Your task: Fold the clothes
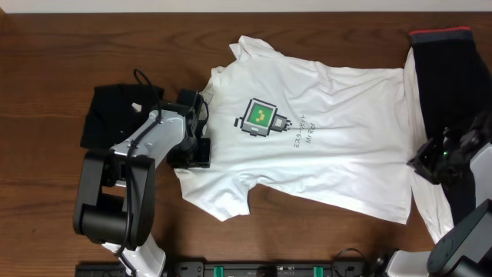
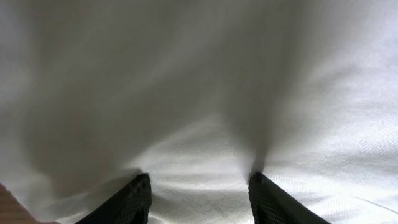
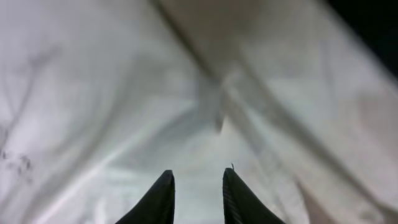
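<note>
My overhead camera looks straight down on the counter (image 1: 46, 46), from high enough to take in the whole white T-shirt (image 1: 330, 169). The left wrist camera looks along the left gripper (image 2: 199, 180), very close over the shirt's cloth, with a sliver of counter wood in its lower left corner. The right wrist camera sits just as close behind the right gripper (image 3: 198, 174), facing white cloth, with the black garment (image 3: 373, 25) in its upper right corner. All three views share the shirt.
</note>
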You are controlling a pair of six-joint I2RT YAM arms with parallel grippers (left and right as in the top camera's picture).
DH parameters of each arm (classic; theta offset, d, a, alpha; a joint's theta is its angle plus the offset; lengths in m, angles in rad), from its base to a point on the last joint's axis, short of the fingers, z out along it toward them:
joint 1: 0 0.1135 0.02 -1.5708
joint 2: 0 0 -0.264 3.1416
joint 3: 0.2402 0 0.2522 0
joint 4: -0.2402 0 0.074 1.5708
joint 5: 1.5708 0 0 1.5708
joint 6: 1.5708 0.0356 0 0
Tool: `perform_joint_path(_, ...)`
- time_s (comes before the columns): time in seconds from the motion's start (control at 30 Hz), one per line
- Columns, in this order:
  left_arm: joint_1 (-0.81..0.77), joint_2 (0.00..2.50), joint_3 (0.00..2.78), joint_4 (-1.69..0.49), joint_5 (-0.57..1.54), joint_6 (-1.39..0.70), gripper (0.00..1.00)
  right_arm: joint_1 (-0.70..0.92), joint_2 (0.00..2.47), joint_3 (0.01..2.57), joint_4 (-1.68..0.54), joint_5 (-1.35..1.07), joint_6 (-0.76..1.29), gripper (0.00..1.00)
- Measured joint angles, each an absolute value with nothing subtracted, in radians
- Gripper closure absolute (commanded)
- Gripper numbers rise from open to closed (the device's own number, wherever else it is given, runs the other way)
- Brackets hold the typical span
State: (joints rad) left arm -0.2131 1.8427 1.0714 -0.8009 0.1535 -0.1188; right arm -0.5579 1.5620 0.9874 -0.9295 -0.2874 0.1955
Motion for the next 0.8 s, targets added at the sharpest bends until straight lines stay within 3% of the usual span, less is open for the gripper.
perform_joint_path(0.4, -0.213, 1.796, 1.193, -0.905, 0.154, -0.115, 0.46, -0.203, 1.562, 0.981, -0.818, -0.315, 0.116, 0.74)
perform_joint_path(0.6, -0.213, 1.681, 1.232, -0.706, 0.22, -0.047, 0.46, -0.043, 1.562, 0.927, -0.793, -0.296, 0.089, 0.75)
perform_joint_path(0.8, -0.213, 1.726, 1.237, -0.494, 0.279, 0.043, 0.47, 0.116, 1.562, 0.865, -0.744, -0.299, 0.051, 0.78)
